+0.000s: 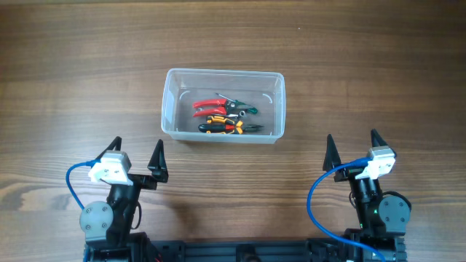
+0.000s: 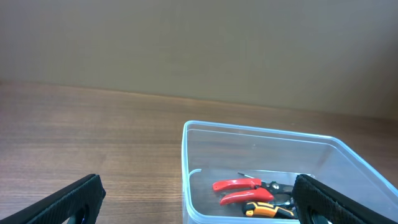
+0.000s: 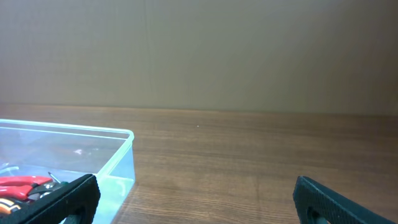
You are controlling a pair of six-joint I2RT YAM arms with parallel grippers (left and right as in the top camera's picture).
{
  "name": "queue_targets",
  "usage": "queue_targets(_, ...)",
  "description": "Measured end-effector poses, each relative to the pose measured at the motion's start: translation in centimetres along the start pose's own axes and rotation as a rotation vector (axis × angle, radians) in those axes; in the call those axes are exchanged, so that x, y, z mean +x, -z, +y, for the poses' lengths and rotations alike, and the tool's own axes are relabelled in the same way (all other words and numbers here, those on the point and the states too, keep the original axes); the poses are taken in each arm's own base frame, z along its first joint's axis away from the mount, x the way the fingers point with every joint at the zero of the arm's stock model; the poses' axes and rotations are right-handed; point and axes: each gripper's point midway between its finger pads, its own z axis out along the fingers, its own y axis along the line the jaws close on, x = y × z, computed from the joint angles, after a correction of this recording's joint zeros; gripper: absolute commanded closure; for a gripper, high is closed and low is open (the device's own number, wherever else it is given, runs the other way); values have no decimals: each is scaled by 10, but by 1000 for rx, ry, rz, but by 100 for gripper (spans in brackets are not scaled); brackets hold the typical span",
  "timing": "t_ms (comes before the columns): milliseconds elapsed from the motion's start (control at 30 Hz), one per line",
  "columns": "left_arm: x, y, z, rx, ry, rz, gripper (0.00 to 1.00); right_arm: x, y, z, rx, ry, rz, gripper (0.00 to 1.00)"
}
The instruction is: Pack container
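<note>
Where the overhead view looks down, a wood-grain desk fills it edge to edge, and the wrist views add a plain beige wall rising behind the desk's far edge. Clear and rectangular, the container sits on the desk near the middle, farther from the robot's base than both sets of jaws and well apart from each. The left jaws stand spread wide at the near left, holding nothing. The container lies ahead of them and to their right, its left end showing between the black fingers in the left wrist view. The right jaws, equally wide and empty, sit at the near right, with the container ahead and to their left. Inside it lie red-handled pliers, yellow-and-black-handled pliers and a smaller green-tipped tool, bunched together toward the near side.
</note>
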Motion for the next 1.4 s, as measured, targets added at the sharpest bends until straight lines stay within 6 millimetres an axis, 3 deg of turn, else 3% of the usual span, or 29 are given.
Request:
queue_targets(400, 5, 0, 1, -3, 4, 19, 0, 0, 0, 0, 0, 0, 0, 0)
queue_targets(1000, 37, -9, 0, 27, 6, 58, 0, 0, 0, 0, 0, 0, 0, 0)
queue_targets(1400, 33, -9, 13, -43, 3, 41, 0, 0, 0, 0, 0, 0, 0, 0)
